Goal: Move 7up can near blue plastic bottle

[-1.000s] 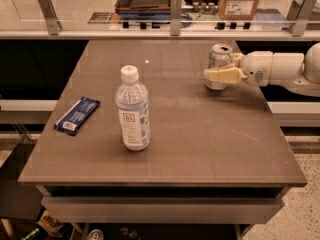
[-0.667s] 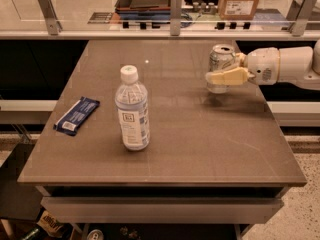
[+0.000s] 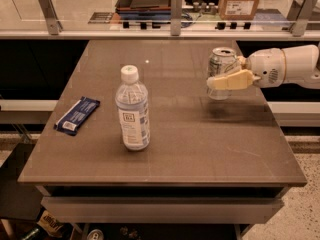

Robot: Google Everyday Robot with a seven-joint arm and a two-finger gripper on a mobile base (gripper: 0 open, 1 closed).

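Note:
The 7up can (image 3: 220, 64), silver with a silver top, is held a little above the right part of the brown table (image 3: 200, 149). My gripper (image 3: 223, 74) comes in from the right on a white arm and is shut on the can, one tan finger (image 3: 231, 80) across its front. The blue plastic bottle (image 3: 132, 109), clear bluish with a white cap and a white-blue label, stands upright left of the table's middle. The can is well to the right of the bottle and farther back.
A flat dark-blue snack wrapper (image 3: 77, 115) lies near the table's left edge. A rail with metal posts (image 3: 175, 6) runs behind the table, with a cardboard box (image 3: 241, 0) and a tray beyond it.
My gripper has lifted the can off the table and carried it slightly toward the front of the table. The bottle and wrapper have not moved.

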